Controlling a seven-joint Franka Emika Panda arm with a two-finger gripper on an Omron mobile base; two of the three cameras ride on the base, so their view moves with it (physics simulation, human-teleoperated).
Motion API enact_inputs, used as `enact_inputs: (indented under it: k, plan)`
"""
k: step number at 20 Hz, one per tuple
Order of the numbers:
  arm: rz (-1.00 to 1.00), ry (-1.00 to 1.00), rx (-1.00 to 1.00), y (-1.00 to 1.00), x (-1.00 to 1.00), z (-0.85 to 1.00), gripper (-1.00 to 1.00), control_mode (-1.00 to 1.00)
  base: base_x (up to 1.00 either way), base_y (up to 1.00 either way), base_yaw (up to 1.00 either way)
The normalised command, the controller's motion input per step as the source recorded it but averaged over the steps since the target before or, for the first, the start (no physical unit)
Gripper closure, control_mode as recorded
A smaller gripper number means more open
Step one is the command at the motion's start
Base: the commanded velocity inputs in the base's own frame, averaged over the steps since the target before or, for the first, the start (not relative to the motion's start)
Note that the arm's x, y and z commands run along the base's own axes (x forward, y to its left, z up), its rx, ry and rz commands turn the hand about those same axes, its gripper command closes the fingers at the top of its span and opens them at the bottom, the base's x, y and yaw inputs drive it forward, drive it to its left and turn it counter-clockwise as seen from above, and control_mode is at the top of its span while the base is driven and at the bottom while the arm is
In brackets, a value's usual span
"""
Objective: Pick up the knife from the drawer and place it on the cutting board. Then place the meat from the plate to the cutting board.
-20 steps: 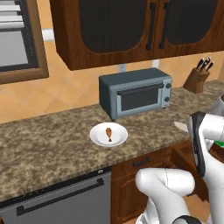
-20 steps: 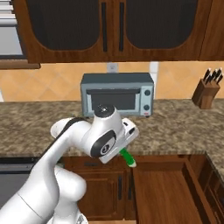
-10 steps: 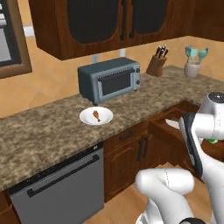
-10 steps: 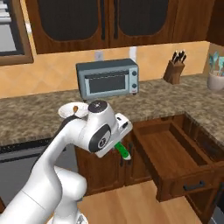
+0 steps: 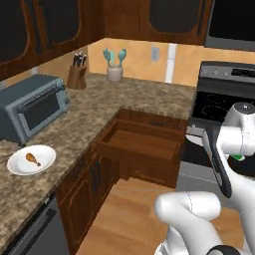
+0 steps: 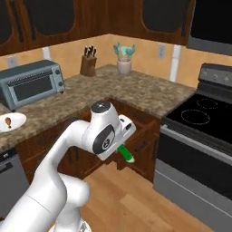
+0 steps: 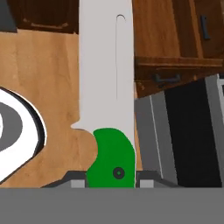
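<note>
While the drawer (image 5: 142,142) stands pulled out, the knife (image 7: 107,96) is held by its green handle, clamped between the gripper (image 7: 110,178) jaws above the wooden floor (image 7: 43,83)

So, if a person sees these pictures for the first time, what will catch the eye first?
Probably the knife: its green handle sits between the gripper's fingertips, and the silver blade points away over the wooden floor. Next, the open drawer juts from the corner cabinet. Then the meat lies on the white plate, on the counter in front of the toaster oven.
</note>
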Motion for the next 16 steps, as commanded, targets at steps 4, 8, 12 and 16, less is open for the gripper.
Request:
enact_inputs:
  k: [4, 8, 12, 16]
  plan:
    - [0.00, 0.00, 0.00, 0.00, 0.00, 0.00, 1.00, 1.00, -0.09, 0.06, -0.84]
    - [0.00, 0.00, 0.00, 0.00, 0.00, 0.00, 1.00, 1.00, 0.00, 0.02, -0.81]
    - [0.00, 0.00, 0.00, 0.00, 0.00, 0.00, 1.00, 1.00, 0.00, 0.00, -0.69]
    - [0.00, 0.00, 0.00, 0.00, 0.00, 0.00, 1.00, 1.00, -0.11, 0.61, -0.09]
